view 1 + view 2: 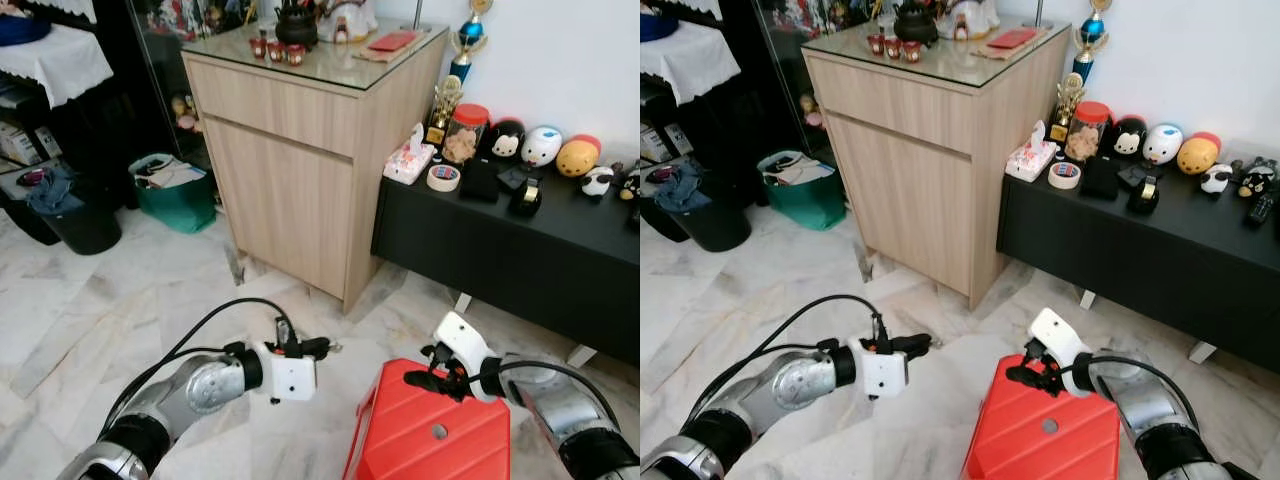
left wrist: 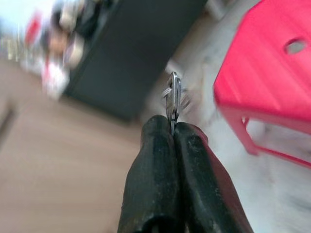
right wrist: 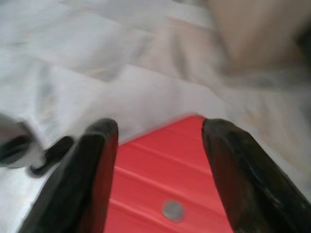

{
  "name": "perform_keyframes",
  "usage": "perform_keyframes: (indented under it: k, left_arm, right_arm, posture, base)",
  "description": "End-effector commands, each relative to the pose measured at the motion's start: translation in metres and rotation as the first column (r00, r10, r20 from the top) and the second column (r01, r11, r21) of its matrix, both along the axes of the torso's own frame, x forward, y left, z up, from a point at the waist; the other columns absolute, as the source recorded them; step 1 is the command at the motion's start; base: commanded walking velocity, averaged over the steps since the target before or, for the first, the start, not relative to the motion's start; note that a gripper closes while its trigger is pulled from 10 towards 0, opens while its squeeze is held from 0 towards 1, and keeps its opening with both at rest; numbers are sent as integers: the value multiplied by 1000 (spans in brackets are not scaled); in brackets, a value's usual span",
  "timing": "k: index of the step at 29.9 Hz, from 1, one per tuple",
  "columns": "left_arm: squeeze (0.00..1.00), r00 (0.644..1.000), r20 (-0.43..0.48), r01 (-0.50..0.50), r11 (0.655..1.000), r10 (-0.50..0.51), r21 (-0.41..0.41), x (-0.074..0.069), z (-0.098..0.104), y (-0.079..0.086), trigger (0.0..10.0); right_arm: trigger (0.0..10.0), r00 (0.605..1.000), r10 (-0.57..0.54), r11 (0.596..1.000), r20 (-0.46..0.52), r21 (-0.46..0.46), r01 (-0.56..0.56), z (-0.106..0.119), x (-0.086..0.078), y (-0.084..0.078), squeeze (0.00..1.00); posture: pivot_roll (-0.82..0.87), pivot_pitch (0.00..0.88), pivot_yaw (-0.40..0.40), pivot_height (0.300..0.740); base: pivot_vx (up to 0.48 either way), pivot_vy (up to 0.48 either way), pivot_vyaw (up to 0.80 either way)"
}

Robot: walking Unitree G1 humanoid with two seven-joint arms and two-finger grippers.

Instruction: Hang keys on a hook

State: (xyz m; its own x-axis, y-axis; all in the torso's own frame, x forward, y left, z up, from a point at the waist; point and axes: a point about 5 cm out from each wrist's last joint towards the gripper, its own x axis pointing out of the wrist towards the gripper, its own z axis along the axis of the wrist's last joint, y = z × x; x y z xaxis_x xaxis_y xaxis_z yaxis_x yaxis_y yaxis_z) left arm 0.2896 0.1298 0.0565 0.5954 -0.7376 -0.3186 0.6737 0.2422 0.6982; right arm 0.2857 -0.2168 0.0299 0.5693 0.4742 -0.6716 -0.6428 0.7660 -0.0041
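Note:
My left gripper point(image 1: 322, 347) is shut on the keys point(image 2: 172, 99), a thin silver metal ring and key blade that sticks out past the pinched black fingertips. It hovers above the marble floor, left of a red plastic stool point(image 1: 435, 435). My right gripper point(image 1: 418, 379) stands open over the stool's far top edge, its two black fingers point(image 3: 92, 165) spread wide with nothing between them. No hook can be made out in these views.
A tall wooden cabinet point(image 1: 300, 150) with a glass top stands straight ahead. To its right runs a low black bench point(image 1: 520, 250) with figurines, a tissue pack, tape and trophies. A green basket point(image 1: 175, 195) and dark bin point(image 1: 80, 220) sit at left on the marble floor.

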Motion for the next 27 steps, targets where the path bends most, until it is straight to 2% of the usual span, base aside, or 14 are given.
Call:
perform_keyframes:
  k: [1,3,4,6,8,9,10,11,14,19,21,23,25,27]
  left_arm:
    - [0,966,-167,-196,981,196,15,-4,-24,28,10000]
    - [0,888,-288,-357,932,358,57,-15,-48,50,10000]
    - [0,888,-288,-357,932,358,57,-15,-48,50,10000]
    - [0,811,-356,-453,884,464,118,-29,-67,66,10000]
    - [0,711,-421,-525,823,563,214,-50,-87,82,10000]
    - [0,624,-471,-580,774,623,254,-65,-100,90,10000]
    - [0,624,-471,-580,774,623,254,-65,-100,90,10000]
    - [0,551,-517,-628,733,656,260,-77,-108,93,10000]
    - [0,443,-568,-695,666,694,273,-92,-118,95,10000]
    - [0,186,-637,-870,426,748,246,-106,-128,101,10000]
    - [0,143,-641,-892,378,754,247,-108,-130,102,10000]
    - [0,49,-638,-931,266,768,250,-112,-132,107,10000]
    - [0,6,-641,-948,209,767,242,-113,-132,109,10000]
    - [0,4,-636,-948,205,771,243,-114,-132,110,10000]
  right_arm:
    - [10000,989,-142,990,-39,-11,141,-19,-11,-9,0]
    - [10000,956,-286,957,-68,16,288,-36,-19,-10,0]
    - [10000,956,-286,957,-68,16,288,-36,-19,-10,0]
    - [10000,919,-382,920,-94,50,388,-48,-27,-7,0]
    - [10000,866,-483,870,-126,36,491,-61,-39,-9,0]
    - [10000,834,-532,841,-145,26,541,-69,-48,-7,0]
    - [10000,834,-532,841,-145,26,541,-69,-48,-7,0]
    - [10000,814,-559,821,-156,29,570,-75,-54,-5,0]
    - [10000,784,-596,792,-173,35,610,-81,-61,-1,0]
    - [10000,718,-669,730,-194,14,684,-95,-79,3,0]
    - [10000,686,-697,701,-210,1,713,-99,-85,2,0]
    - [10000,648,-727,671,-228,-38,740,-107,-99,1,0]
    - [10000,626,-742,653,-241,-46,756,-110,-106,2,0]
    - [10000,592,-770,621,-236,-71,780,-113,-111,0,0]
  posture:
    - [-41,0,17,740]
    - [-36,0,17,740]
    - [-36,0,17,740]
    - [-37,0,18,740]
    - [-37,0,18,740]
    - [-23,0,17,740]
    - [-23,0,17,740]
    - [-27,0,18,740]
    - [-25,0,19,740]
    - [-25,0,13,740]
    - [-21,0,11,740]
    - [-5,0,7,740]
    - [-8,0,9,740]
    - [-20,0,20,740]
  base:
    - [0,0,0]
    - [0,0,0]
    - [0,0,0]
    - [0,0,0]
    - [0,0,0]
    - [0,0,0]
    - [0,0,0]
    - [0,0,0]
    - [0,0,0]
    - [0,0,0]
    - [0,0,0]
    - [0,0,0]
    - [0,0,0]
    - [0,0,0]
